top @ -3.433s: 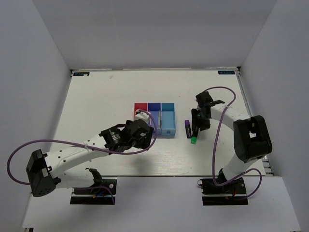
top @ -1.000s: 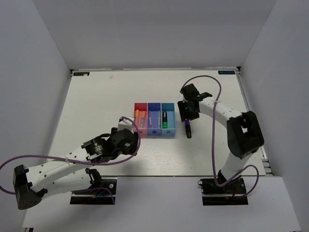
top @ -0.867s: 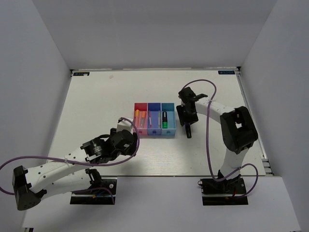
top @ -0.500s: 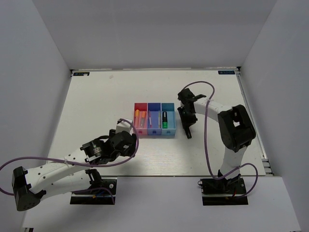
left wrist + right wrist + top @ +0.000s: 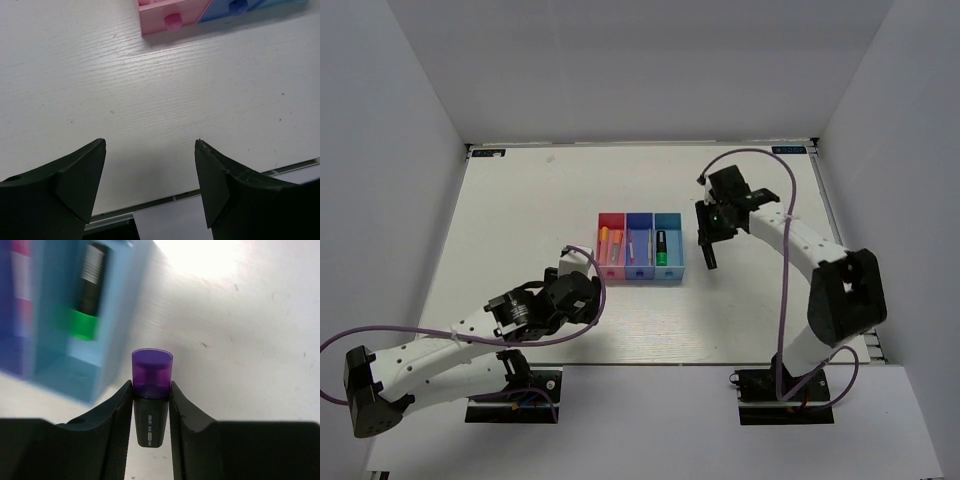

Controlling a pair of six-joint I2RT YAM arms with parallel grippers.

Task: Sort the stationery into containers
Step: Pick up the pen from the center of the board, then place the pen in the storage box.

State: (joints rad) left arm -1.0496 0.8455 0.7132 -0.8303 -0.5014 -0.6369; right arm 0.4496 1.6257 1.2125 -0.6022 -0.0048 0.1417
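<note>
The three joined bins stand mid-table: pink-red, dark blue, light blue. The pink-red bin holds a yellow and an orange-pink pen. The dark blue bin holds a thin pink-red pen. The light blue bin holds the black highlighter with green end, also in the right wrist view. My right gripper is shut on the stubby purple highlighter, held above the table just right of the light blue bin. My left gripper is open and empty, near the pink-red bin's front.
The table's near edge lies just under my left gripper. White walls close the table at the back and both sides. Bare tabletop lies right of the bins.
My right gripper closed on the purple highlighter, lifted it off the table and swung slightly toward the back. The left arm drew back a little toward the near edge.
</note>
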